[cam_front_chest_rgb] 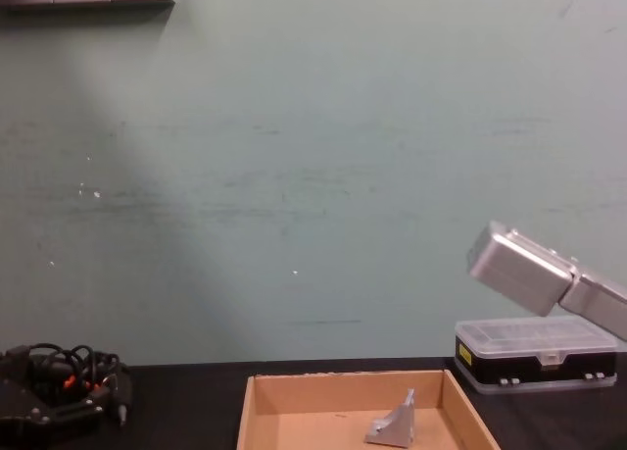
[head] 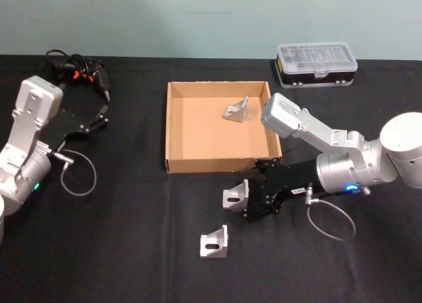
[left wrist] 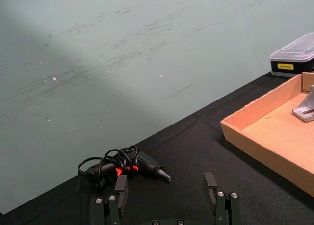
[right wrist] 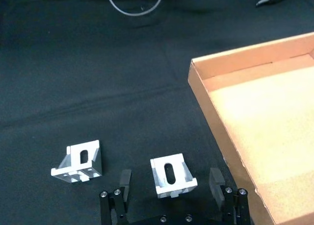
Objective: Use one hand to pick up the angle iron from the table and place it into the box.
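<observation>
One angle iron [head: 235,196] [right wrist: 171,175] lies on the black table [head: 132,237] just in front of the box. My right gripper [head: 245,201] [right wrist: 170,182] is open and low over it, one finger [right wrist: 124,183] on each side, apart from the metal. A second angle iron [head: 214,243] [right wrist: 79,161] lies nearer the table's front. The tan cardboard box [head: 204,131] [right wrist: 255,112] [cam_front_chest_rgb: 343,396] holds a third angle iron [head: 236,110] [cam_front_chest_rgb: 394,423] [left wrist: 306,107] near its back right. My left gripper [head: 99,115] [left wrist: 166,188] stays open and parked at the far left.
A black hot glue gun with a coiled cord [head: 76,68] [left wrist: 132,165] [cam_front_chest_rgb: 59,372] lies at the back left. A small black case with a clear lid [head: 316,64] [cam_front_chest_rgb: 534,352] [left wrist: 294,56] stands behind the box's right corner. Thin cable loops [head: 78,177] hang off both wrists.
</observation>
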Tool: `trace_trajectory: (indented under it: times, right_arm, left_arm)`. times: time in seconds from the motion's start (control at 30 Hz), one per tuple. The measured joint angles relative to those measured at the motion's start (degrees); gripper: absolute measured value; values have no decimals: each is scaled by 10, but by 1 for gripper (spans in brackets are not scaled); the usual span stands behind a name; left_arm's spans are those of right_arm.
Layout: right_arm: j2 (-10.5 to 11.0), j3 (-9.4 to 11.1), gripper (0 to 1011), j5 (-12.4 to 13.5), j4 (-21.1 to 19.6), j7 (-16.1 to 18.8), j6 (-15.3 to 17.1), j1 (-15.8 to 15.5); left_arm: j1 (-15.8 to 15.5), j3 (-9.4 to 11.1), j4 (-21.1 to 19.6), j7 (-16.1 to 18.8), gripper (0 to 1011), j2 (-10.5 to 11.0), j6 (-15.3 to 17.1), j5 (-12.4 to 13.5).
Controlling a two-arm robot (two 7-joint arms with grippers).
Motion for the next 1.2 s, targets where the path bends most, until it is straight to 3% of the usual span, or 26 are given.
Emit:
trace_trajectory:
  times: [0.53, 0.77, 1.2]
  right_arm:
    - [-16, -4, 1002, -5, 39, 0, -6, 6]
    - [-19, -3, 863, -5, 42, -1, -8, 7]
    - [-19, 0, 473, -5, 39, -6, -7, 1]
  left_arm:
    - [0, 0, 0, 0, 1000, 0, 0, 0]
    - [0, 0, 0, 0, 1000, 0, 0, 0]
    - [0, 0, 0, 0, 1000, 0, 0, 0]
